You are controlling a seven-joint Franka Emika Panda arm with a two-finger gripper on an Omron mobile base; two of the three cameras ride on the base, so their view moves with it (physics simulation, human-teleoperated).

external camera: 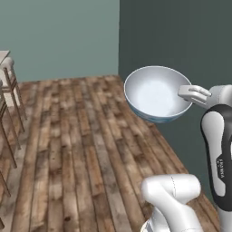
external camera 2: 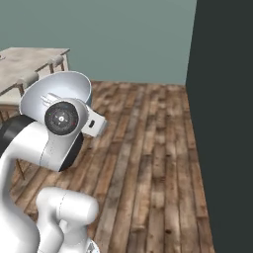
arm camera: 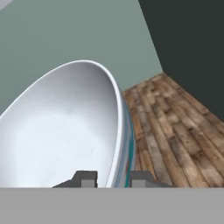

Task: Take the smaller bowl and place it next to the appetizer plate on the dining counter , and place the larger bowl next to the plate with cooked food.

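Observation:
The larger bowl (external camera: 156, 93), glossy white inside and light blue outside, hangs tilted in the air above the wooden floor. My gripper (external camera: 189, 93) is shut on its right rim. In the hand view the rim of the bowl (arm camera: 57, 131) runs between the two fingertips (arm camera: 85, 178) of the gripper (arm camera: 113, 179), one inside the bowl and one outside. From the right base view the bowl (external camera 2: 59, 89) sits behind the hand. A corner of the dining counter (external camera 2: 29, 59) lies at the upper left. The smaller bowl, the appetizer plate and the plate with cooked food are out of view.
Wooden stools (external camera: 9, 72) with pale cushions stand along the counter at the left. A dark wall (external camera 2: 222, 123) closes off the right side and a teal wall (external camera: 59, 36) the far end. Wooden floor (external camera: 81, 136) lies between them.

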